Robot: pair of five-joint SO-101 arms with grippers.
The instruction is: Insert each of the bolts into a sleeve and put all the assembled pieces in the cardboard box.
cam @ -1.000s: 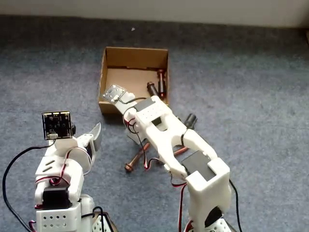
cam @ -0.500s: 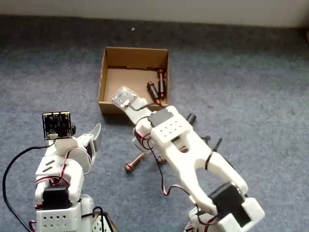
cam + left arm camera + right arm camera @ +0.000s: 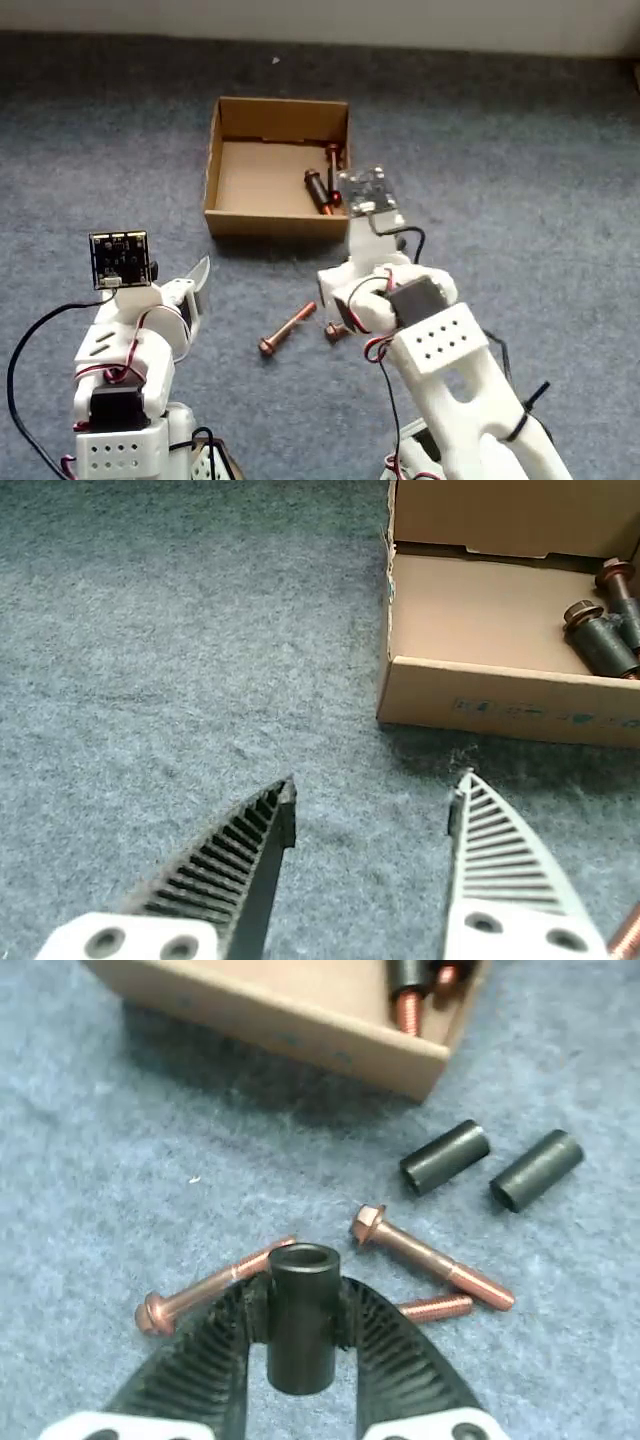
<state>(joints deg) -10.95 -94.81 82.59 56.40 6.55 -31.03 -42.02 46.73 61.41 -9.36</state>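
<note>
Between the right gripper [image 3: 302, 1295] fingers sits a black sleeve [image 3: 302, 1340], pinched round its middle, with one open end showing past the fingertips. The left gripper [image 3: 375, 782] is spread wide and holds nothing. It hangs over the grey carpeted bench [image 3: 520, 150], just in front of the cardboard box [image 3: 275, 222].

Two assembled pieces [image 3: 322, 190] lie inside the box, by one side wall. Loose on the bench below the right gripper we see a long bolt [image 3: 205, 1288] and a second bolt [image 3: 425, 1253]. Of a third bolt [image 3: 437, 1307] we see only the threaded end. Two loose sleeves [image 3: 445, 1157] lie side by side near the box corner.

We judge these the likely ways it goes wrong:
- **Sleeve twist:** the sleeve is round and smooth, held on two narrow lines of contact. Any push from a bolt that meets the bore off-axis could twist it in the grip or pop it out.
- **Thread catch:** the threads may catch on the bore rim if the two arms are not lined up, jamming the bolt partway.
- **Crowded bolts:** the bolts lie close together, two nearly touching. A left gripper coming down for one could nudge or drag its neighbour, or pinch two at once.
- **Rolling parts:** sleeves and bolts roll, so a bump from either arm could send them off.
- **Box wall:** it stands near, so a low swing with the finished piece could clip it and shove the box.
</note>
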